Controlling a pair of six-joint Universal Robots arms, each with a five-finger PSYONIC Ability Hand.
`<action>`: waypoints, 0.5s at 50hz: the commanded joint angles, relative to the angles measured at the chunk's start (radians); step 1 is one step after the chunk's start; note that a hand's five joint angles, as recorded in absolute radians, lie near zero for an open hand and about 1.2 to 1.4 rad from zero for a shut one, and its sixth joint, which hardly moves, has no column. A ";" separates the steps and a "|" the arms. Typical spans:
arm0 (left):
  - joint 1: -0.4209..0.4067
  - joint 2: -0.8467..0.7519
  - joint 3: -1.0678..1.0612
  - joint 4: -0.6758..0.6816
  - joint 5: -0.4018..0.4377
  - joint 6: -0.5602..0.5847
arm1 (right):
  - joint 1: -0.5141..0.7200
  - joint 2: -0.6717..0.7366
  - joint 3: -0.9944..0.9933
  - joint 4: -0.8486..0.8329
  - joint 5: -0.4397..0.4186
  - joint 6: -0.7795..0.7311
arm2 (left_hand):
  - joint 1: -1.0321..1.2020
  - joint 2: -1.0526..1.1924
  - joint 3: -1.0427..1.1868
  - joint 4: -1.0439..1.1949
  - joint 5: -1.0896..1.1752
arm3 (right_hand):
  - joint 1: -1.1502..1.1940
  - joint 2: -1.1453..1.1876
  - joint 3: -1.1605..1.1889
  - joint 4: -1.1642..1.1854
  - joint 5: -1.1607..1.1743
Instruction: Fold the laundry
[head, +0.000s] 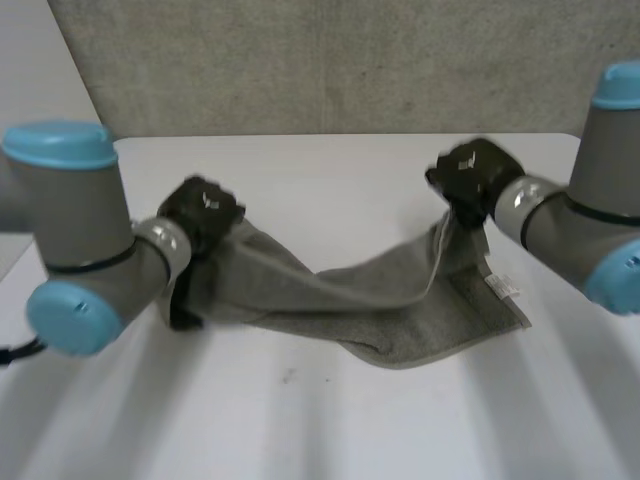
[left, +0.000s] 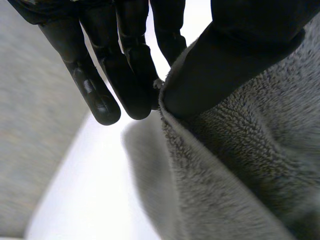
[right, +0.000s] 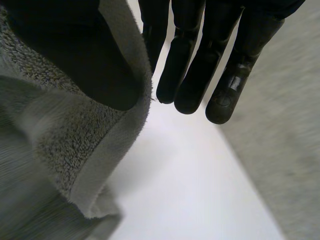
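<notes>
A grey terry towel (head: 400, 300) sags across a white counter (head: 300, 430), its middle resting on the surface nearest the camera while both ends rise to the two robot hands. The left robot hand (head: 200, 215) holds the towel's left end: in its wrist view the left robot hand (left: 125, 60) keeps its fingers nearly straight, with the thumb pressing the hemmed edge of the towel (left: 240, 165) against them. The right robot hand (head: 470, 178) has the opposite end in the same way, and in its own wrist view the right robot hand (right: 195, 60) pins a folded edge of the towel (right: 60, 150) between the thumb and straight fingers. Below the right robot hand a loose corner of the towel carrying a small white label (head: 503, 288) lies on the counter. Bare counter (left: 100, 200) shows beneath the fingertips of both hands. Beyond the far edge of the counter stands a rough grey wall (head: 330, 60). The towel's long axis runs side to side, from one hand to the other, dipping in the middle.
</notes>
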 joint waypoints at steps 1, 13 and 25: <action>0.002 -0.141 0.560 0.289 -0.101 0.005 | 0.008 0.041 -0.288 -0.457 0.159 0.087 | 0.208 0.179 0.180 0.179 0.187 | 0.421 0.221 0.209 0.204 0.238; -0.001 0.065 0.424 0.466 -0.118 -0.156 | -0.004 -0.038 -0.152 -0.775 0.113 0.208 | 0.208 0.179 0.180 0.179 0.187 | 0.421 0.221 0.209 0.204 0.238; -0.015 0.125 -0.210 0.474 -0.109 -0.171 | -0.081 -0.019 0.198 -0.690 -0.077 0.279 | 0.208 0.179 0.180 0.179 0.187 | 0.421 0.221 0.209 0.204 0.238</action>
